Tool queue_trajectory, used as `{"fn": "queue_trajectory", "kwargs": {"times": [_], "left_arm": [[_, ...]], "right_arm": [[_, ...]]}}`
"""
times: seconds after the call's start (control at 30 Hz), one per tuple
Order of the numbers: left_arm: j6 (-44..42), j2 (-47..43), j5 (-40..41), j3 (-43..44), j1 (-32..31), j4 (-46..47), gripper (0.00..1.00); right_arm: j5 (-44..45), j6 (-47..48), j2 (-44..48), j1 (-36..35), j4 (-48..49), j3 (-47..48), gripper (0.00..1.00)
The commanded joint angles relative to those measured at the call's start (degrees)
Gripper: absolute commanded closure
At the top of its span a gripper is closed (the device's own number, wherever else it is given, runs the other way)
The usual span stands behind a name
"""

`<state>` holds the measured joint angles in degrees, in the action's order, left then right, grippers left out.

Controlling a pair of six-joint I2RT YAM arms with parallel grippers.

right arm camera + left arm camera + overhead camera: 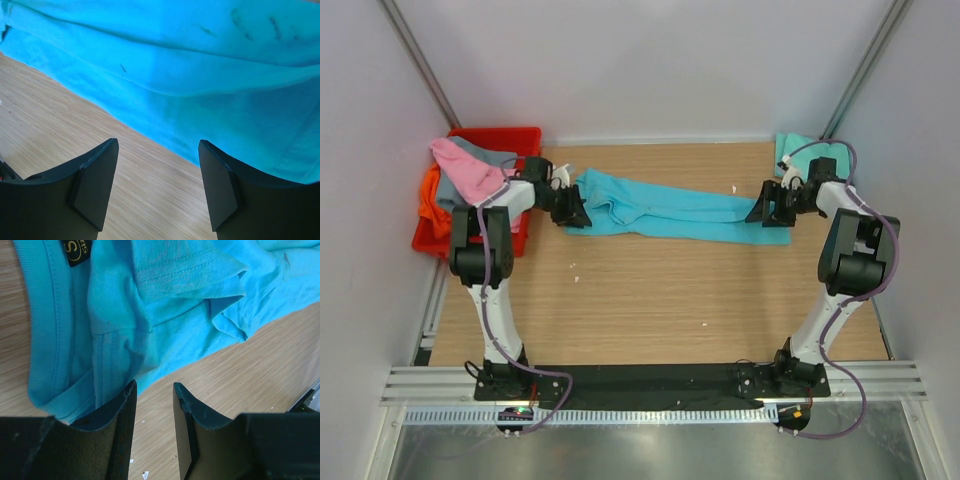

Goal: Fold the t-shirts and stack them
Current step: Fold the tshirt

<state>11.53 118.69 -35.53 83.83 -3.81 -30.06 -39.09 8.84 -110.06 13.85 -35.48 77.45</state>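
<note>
A bright turquoise t-shirt (670,210) lies bunched in a long strip across the back of the wooden table (650,290). Its collar end with a black label (77,250) is on the left. My left gripper (572,210) sits at that end. In the left wrist view the left gripper (154,385) is open, with only bare wood between its fingers and the shirt's edge (115,355) just ahead. My right gripper (767,210) is at the shirt's right end. Seen from the right wrist, the gripper (158,142) stands open over wood, the shirt's hem (200,100) just beyond.
A red crate (490,135) at the back left holds pink (468,170), grey (485,150) and orange (432,195) shirts. A mint-teal shirt (792,150) lies at the back right corner. Small white scraps (704,323) dot the table. White walls close in on three sides.
</note>
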Motion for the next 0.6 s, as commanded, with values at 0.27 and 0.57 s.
{"fn": "queue_trajectory", "kwargs": {"times": [0.27,0.57], "left_arm": [[-0.3,-1.2,0.5,-0.6,1.1,1.8,0.64],[-3.3,-3.8,1.9,-4.7,1.1,-2.1,0.64]], "right_arm": [[6.2,-3.3,-7.4,0.7,9.3,2.4,0.29],[6.7,-0.4,-7.1,0.9,7.2,-4.5,0.29]]}}
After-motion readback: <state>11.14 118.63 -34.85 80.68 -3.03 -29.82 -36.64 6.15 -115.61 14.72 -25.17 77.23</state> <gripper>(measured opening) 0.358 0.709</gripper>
